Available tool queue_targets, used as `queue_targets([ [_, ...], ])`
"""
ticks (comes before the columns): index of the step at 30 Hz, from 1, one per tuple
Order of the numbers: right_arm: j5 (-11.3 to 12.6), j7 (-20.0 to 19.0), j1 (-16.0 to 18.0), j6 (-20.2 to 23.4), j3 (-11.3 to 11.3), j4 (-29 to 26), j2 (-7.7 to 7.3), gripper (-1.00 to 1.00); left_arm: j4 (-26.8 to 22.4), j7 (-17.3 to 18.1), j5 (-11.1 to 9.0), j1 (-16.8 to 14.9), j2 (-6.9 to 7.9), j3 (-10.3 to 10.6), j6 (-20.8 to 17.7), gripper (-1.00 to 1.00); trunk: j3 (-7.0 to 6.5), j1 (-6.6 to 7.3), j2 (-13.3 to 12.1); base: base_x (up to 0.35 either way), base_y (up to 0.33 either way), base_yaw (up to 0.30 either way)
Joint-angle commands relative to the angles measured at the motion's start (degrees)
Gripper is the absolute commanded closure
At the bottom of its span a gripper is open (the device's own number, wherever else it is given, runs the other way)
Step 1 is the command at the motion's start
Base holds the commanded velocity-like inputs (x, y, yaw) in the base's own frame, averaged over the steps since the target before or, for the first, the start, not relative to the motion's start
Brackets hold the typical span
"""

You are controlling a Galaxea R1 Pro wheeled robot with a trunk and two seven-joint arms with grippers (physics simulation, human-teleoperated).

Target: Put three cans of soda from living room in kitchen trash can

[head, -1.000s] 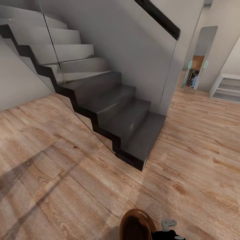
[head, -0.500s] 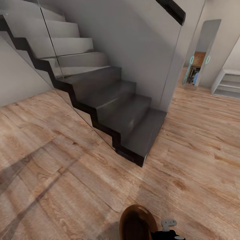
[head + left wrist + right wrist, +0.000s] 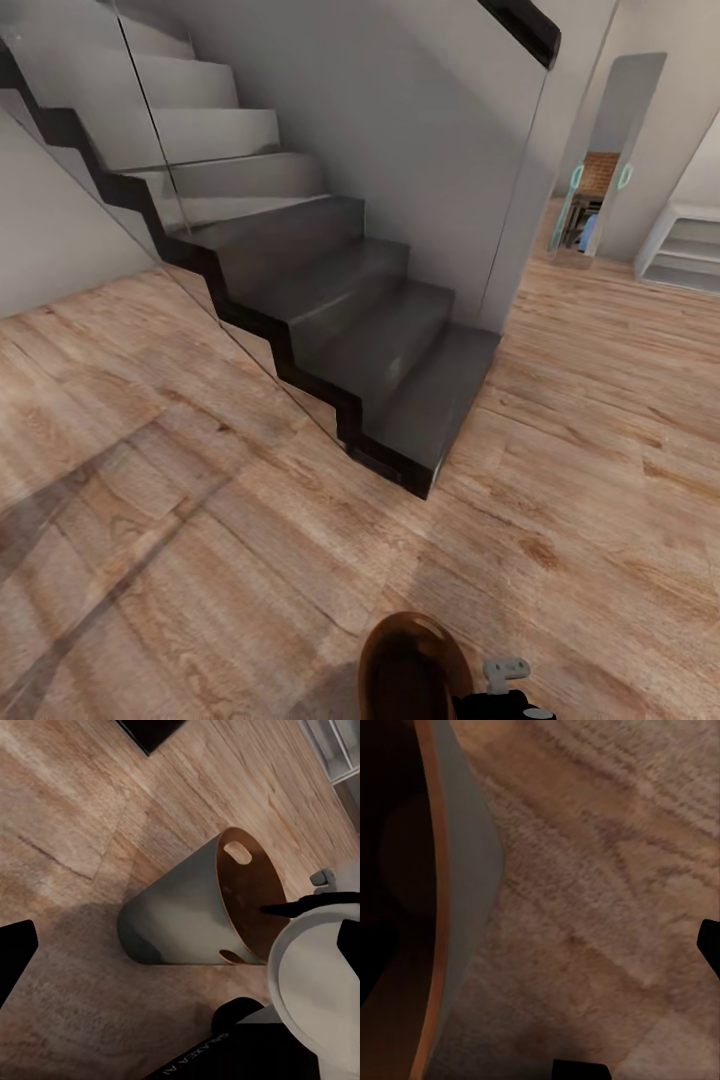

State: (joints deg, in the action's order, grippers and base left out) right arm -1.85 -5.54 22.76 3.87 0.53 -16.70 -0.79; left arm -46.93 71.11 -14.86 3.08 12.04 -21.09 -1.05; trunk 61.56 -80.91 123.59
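The tash can (image 3: pixel 410 665), pale grey outside and brown inside, sits at the bottom edge of the head view, right in front of my body. In the left wrist view the tash can (image 3: pixel 202 907) stands on the plank floor, its oval handle slot showing. My right gripper (image 3: pixel 505 672) is open around its rim, one dark finger (image 3: pixel 289 907) inside the can. The right wrist view looks along the rim (image 3: pixel 431 900) into the dark inside. My left gripper (image 3: pixel 180 960) is open and apart from the bin. The cans of soda are out of view.
A dark staircase (image 3: pixel 380 340) with a glass side panel (image 3: pixel 480 150) rises straight ahead and to the left. Light wood floor (image 3: pixel 600 450) runs to the right toward a doorway (image 3: pixel 600 190). A white low shelf (image 3: pixel 685 255) stands beside that doorway.
The whole head view has shifted a little, so the staircase sits slightly higher. The bin and my right gripper keep their place in the picture.
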Motion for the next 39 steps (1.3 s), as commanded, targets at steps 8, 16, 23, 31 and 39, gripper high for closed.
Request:
queue_targets([
  [8,0.0,0.0,0.0,0.0,0.0,0.0,0.0,-1.0,-0.02,-0.01,-0.02,0.0,0.0,0.0,0.0,-1.0,0.37,0.0,0.0,0.0,0.0,0.0],
  [16,0.0,0.0,0.0,0.0,0.0,0.0,0.0,-1.0,-0.07,-0.01,0.0,0.0,0.0,0.0,0.0,-1.0,0.4,0.0,0.0,0.0,0.0,0.0],
  [23,0.0,-0.05,0.0,0.0,0.0,0.0,0.0,1.0,-0.09,0.0,0.0,0.0,0.0,0.0,0.0,-1.0,0.41,0.0,0.0,0.0,0.0,0.0],
  [31,0.0,-0.09,0.0,0.0,0.0,-0.08,-0.05,1.0,-0.13,-0.01,0.01,0.0,0.0,0.0,0.0,-1.0,0.41,0.0,0.0,0.0,0.0,0.0],
  [39,0.0,-0.18,0.0,0.04,-0.12,-0.44,-0.16,1.0,-0.25,0.01,0.01,0.0,0.0,0.0,0.0,-1.0,0.41,0.0,0.0,0.0,0.0,0.0],
])
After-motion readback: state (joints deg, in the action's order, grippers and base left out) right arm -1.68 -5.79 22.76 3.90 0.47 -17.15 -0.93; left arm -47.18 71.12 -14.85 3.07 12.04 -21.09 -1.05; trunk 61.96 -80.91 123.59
